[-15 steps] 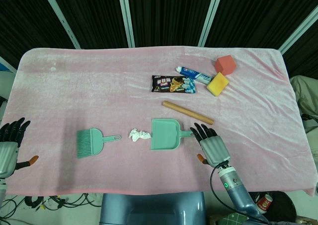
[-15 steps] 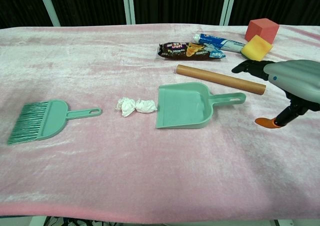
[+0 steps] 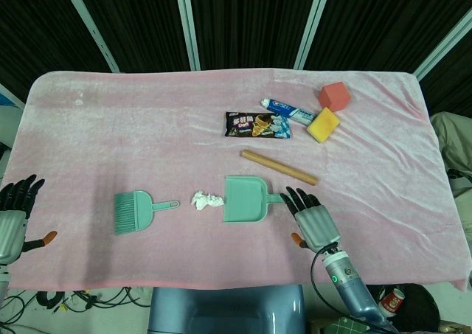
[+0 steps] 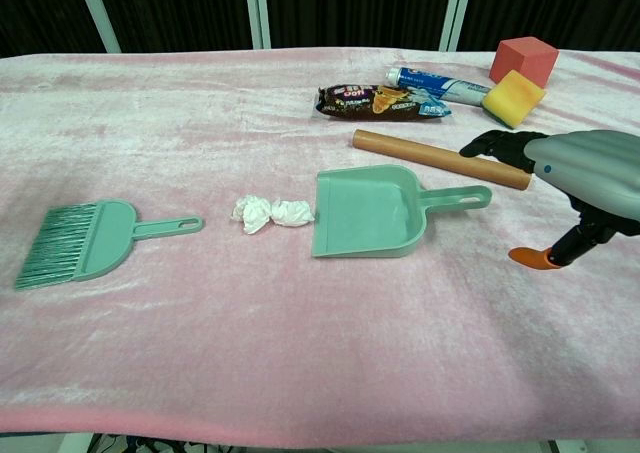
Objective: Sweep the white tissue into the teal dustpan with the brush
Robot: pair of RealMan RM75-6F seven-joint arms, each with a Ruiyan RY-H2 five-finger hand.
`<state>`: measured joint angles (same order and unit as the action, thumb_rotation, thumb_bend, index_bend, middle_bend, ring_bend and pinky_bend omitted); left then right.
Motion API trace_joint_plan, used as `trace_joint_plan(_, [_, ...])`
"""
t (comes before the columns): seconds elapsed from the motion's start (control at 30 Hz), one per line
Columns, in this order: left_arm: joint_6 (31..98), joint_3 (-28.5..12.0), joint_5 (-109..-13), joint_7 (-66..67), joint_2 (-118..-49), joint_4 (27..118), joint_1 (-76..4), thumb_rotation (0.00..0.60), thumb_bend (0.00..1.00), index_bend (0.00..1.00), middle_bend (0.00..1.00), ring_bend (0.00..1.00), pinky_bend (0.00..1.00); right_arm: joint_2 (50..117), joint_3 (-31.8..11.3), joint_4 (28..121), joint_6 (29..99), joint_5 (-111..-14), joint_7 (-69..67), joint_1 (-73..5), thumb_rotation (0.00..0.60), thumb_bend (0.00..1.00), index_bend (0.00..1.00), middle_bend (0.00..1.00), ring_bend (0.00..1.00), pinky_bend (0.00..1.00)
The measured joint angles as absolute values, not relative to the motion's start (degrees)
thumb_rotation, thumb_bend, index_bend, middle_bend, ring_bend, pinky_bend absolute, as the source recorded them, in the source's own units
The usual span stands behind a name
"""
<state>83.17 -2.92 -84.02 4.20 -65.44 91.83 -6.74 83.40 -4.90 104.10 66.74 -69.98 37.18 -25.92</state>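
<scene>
A crumpled white tissue (image 3: 207, 200) (image 4: 270, 212) lies between the teal brush (image 3: 136, 209) (image 4: 85, 238) on its left and the teal dustpan (image 3: 245, 199) (image 4: 370, 211) on its right, almost touching the pan's open edge. My right hand (image 3: 310, 216) (image 4: 580, 170) hovers open just right of the dustpan's handle, fingers spread, holding nothing. My left hand (image 3: 15, 210) sits at the table's left edge in the head view only, open and empty, well left of the brush.
A wooden rod (image 3: 279, 167) (image 4: 440, 158) lies just behind the dustpan handle. Further back are a snack packet (image 3: 257, 124), a toothpaste tube (image 3: 289, 112), a yellow sponge (image 3: 323, 124) and a red block (image 3: 333, 96). The pink cloth (image 3: 147, 127) covers the table.
My right hand has shifted slightly left and toward the front edge, nearer the dustpan handle. The left hand and all objects are where they were.
</scene>
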Motion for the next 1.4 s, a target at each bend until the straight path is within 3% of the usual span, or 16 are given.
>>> trace_joint_plan(0.33, [83.20,-2.97,-83.89,4.32,-65.50,91.98,-6.75,0.600,0.00,0.00,0.00,0.00,0.01,83.77,-5.04,104.35,66.67,-69.07,38.04,-26.80,0.600,0.22,0.02,0.06,0.07,0.17])
trace_joint_plan(0.6, [83.01,-3.02,-83.68,4.30,-65.54,92.05,-6.83,0.600,0.00,0.00,0.00,0.00,0.01,85.19,-6.16,103.35,66.70,-67.97,39.15,-28.18,0.600,0.23,0.12,0.14,0.10,0.17])
trace_joint_plan(0.83, [82.98,-3.15,-83.27,4.33,-65.67,92.29,-6.79,0.600,0.00,0.00,0.00,0.00,0.01,87.21,-8.52,101.18,65.47,-64.42,41.16,-30.86,0.600,0.27,0.30,0.26,0.14,0.17])
trace_joint_plan(1.4, [83.15,-3.52,-82.70,4.97,-66.38,92.01,-6.85,0.600,0.00,0.00,0.00,0.00,0.01,94.14,-12.43,93.47,64.14,-55.71,47.25,-37.98,0.600,0.27,0.39,0.36,0.19,0.17])
